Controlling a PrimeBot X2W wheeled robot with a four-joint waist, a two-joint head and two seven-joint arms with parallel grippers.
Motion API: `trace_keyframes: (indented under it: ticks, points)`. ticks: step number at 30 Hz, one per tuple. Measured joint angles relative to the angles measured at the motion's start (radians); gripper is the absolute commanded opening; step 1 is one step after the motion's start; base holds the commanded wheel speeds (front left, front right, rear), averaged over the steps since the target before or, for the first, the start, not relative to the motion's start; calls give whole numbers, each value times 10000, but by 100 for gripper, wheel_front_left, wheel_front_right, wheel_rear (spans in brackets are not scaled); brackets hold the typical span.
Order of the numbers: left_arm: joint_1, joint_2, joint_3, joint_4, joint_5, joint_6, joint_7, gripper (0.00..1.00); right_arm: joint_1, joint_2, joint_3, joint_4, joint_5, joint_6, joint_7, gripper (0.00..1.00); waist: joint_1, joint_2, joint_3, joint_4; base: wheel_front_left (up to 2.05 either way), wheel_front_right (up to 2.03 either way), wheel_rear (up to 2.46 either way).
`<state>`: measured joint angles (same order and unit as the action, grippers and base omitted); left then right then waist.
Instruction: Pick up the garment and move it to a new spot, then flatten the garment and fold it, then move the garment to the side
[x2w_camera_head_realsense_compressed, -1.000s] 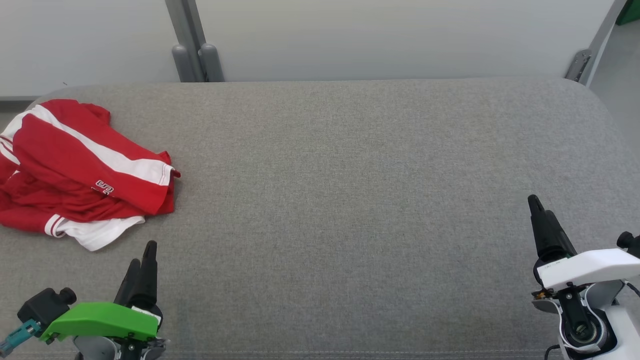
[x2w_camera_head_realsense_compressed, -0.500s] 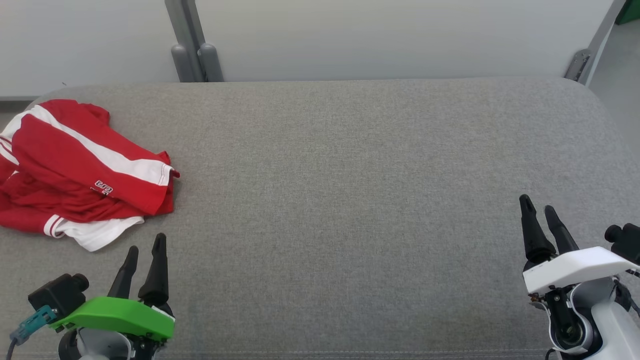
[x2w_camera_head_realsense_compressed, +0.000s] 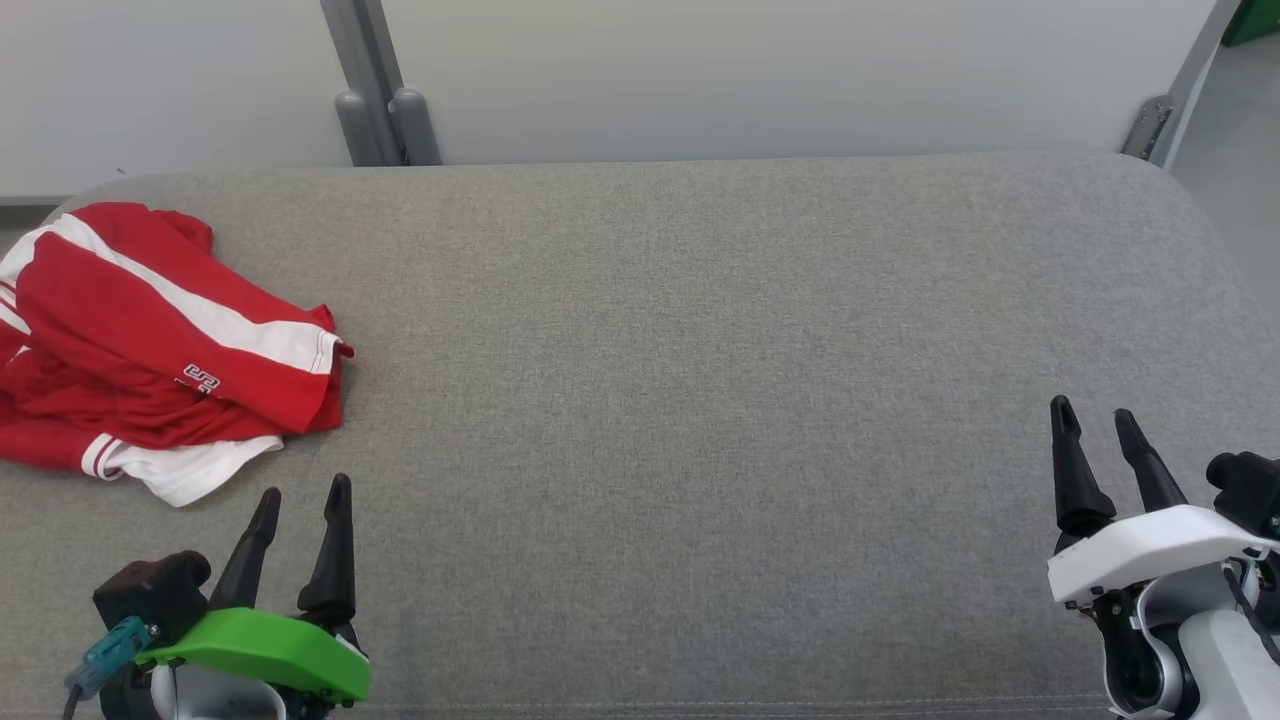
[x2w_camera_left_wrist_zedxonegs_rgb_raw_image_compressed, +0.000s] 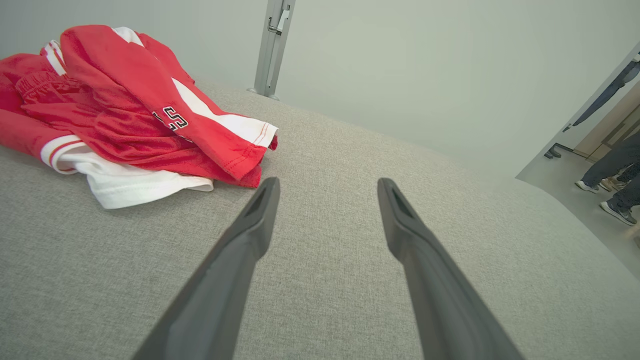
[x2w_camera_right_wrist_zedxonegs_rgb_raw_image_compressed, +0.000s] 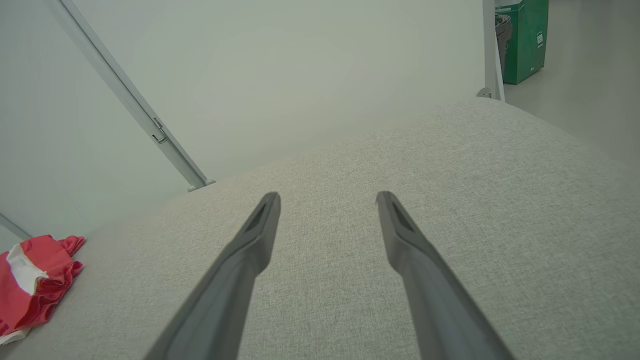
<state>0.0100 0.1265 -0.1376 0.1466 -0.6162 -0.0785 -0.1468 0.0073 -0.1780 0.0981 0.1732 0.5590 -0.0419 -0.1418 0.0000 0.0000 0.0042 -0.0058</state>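
A crumpled red garment (x2w_camera_head_realsense_compressed: 150, 340) with white stripes and a white hem lies at the far left of the grey cushioned surface (x2w_camera_head_realsense_compressed: 700, 350). It also lies at the upper left in the left wrist view as the garment (x2w_camera_left_wrist_zedxonegs_rgb_raw_image_compressed: 125, 110), and as a small red heap, the garment (x2w_camera_right_wrist_zedxonegs_rgb_raw_image_compressed: 35, 282), at the left edge of the right wrist view. My left gripper (x2w_camera_head_realsense_compressed: 305, 490) stands open just in front of the garment's white hem, apart from it, with nothing between its fingers (x2w_camera_left_wrist_zedxonegs_rgb_raw_image_compressed: 260, 215). At the lower right, my right gripper (x2w_camera_head_realsense_compressed: 1092, 418) is open and empty, far from the garment.
A pale wall with grey metal posts (x2w_camera_head_realsense_compressed: 375, 110) runs behind the surface. The surface's rounded right end drops to a floor where people's legs and shoes (x2w_camera_left_wrist_zedxonegs_rgb_raw_image_compressed: 610, 180) stand, and a green bin (x2w_camera_right_wrist_zedxonegs_rgb_raw_image_compressed: 525, 40) sits farther off.
Both grippers have turned so their two fingers now show spread apart. The left gripper has shifted slightly right. The camera has drifted a little.
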Motion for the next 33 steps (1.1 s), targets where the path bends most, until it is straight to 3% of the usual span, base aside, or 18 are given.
trace_keyframes:
  ticks: [29,33]
  points:
    - [328,151,-291,-633,4470,-8,-1022,100,205,-339,357,-397,-4059,-602,-1083,100,0,0,21,-58,0,0,0]
    - [329,151,-282,-648,4554,-21,-1022,100,220,-355,299,-403,-4102,-648,-1083,100,0,0,11,-80,0,0,0]
